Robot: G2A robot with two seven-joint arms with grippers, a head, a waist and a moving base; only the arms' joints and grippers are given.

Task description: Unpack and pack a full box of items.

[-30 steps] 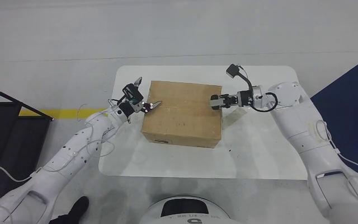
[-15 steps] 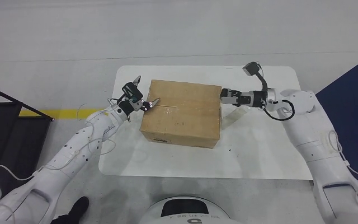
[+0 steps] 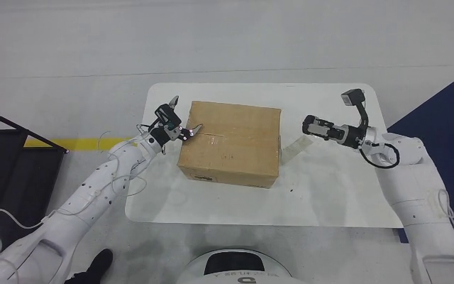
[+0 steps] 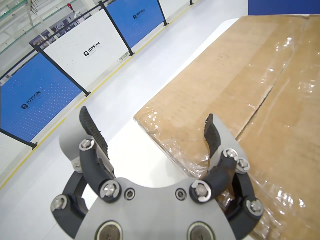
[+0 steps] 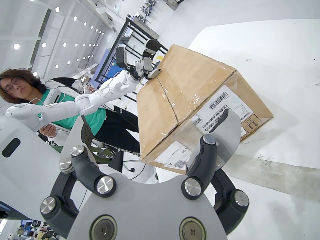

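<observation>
Rightward, toward 3 o'clock, the right gripper [image 3: 306, 126] has backed off the box [image 3: 230, 142], spread wide and empty; the left gripper [image 3: 184, 118], likewise spread, straddles its 10 o'clock corner; the box sits mid-way on the table [image 3: 333, 202], seam taped; prying from one side alone could skid or tip it.

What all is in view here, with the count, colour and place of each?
cardboard box: one, brown, middle of the table, flaps shut and taped
labels: several, white, on the box's side facing the right claw
table: one, white, under the box
rack: one, black, on the floor off the table's left side
floor line: one, yellow, beside the rack
left claw: one, grey and black, open, at the box's left top edge
right claw: one, grey and black, open, over the table right of the box, apart from it
</observation>
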